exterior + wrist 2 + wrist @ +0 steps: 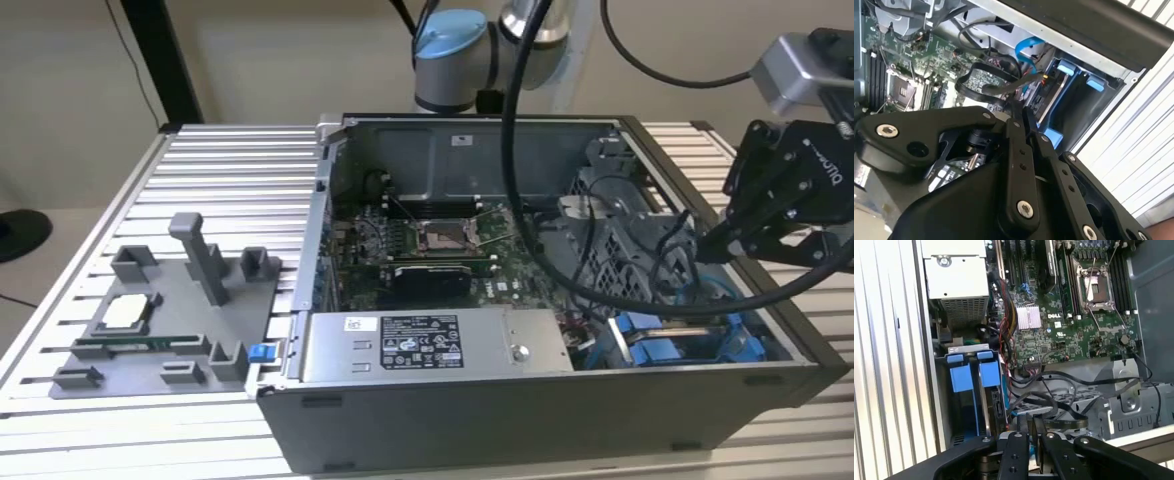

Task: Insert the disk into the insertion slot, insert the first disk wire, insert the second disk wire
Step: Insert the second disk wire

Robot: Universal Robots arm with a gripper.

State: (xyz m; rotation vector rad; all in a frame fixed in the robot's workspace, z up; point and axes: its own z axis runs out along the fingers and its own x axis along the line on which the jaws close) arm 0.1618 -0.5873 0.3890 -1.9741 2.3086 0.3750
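Black-linked gripper (1035,440) fingers are seen drawn nearly together in both wrist views, with a black cable clamped between them, poised over loose black cables (1054,405) inside the open grey computer case (534,410). Just beside it, the grey metal insertion slot (973,390) with bright blue rails is seen; whether the disk sits inside cannot be told. Snagging on those cables is judged the risk.

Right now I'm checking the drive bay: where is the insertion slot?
The insertion slot sits in the open computer case's front corner at the exterior view's right, beside the grey metal box, below the gripper.
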